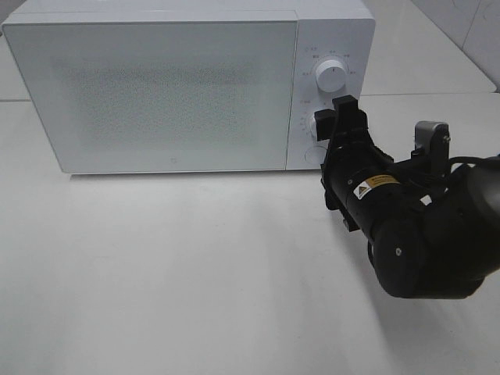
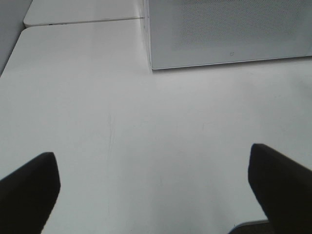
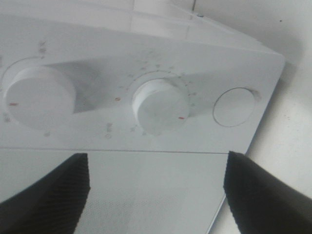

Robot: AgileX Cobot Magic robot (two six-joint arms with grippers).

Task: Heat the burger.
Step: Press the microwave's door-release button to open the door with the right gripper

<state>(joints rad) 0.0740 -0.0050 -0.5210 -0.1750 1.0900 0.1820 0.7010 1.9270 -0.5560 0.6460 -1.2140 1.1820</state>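
Dial (image 3: pixel 160 106) at microwave's (image 1: pixel 156 94) 3 o'clock faces right gripper (image 3: pixel 156 163), jaws apart; left gripper's (image 2: pixel 152 153) jaws gape above table (image 2: pixel 122 122).

Your white table (image 1: pixel 172 281) carries one white microwave (image 1: pixel 156 86), standing at 11 o'clock in the high view. Its door is shut and faces 6 o'clock, with its dials (image 1: pixel 330 76) at the 3 o'clock end.

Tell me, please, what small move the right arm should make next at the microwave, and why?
Probably draw the right gripper straight back from the lower knob. Its jaws stand open, touching nothing, the knob's red mark looks turned partway round its scale, and the microwave door is shut. The burger is not in view.
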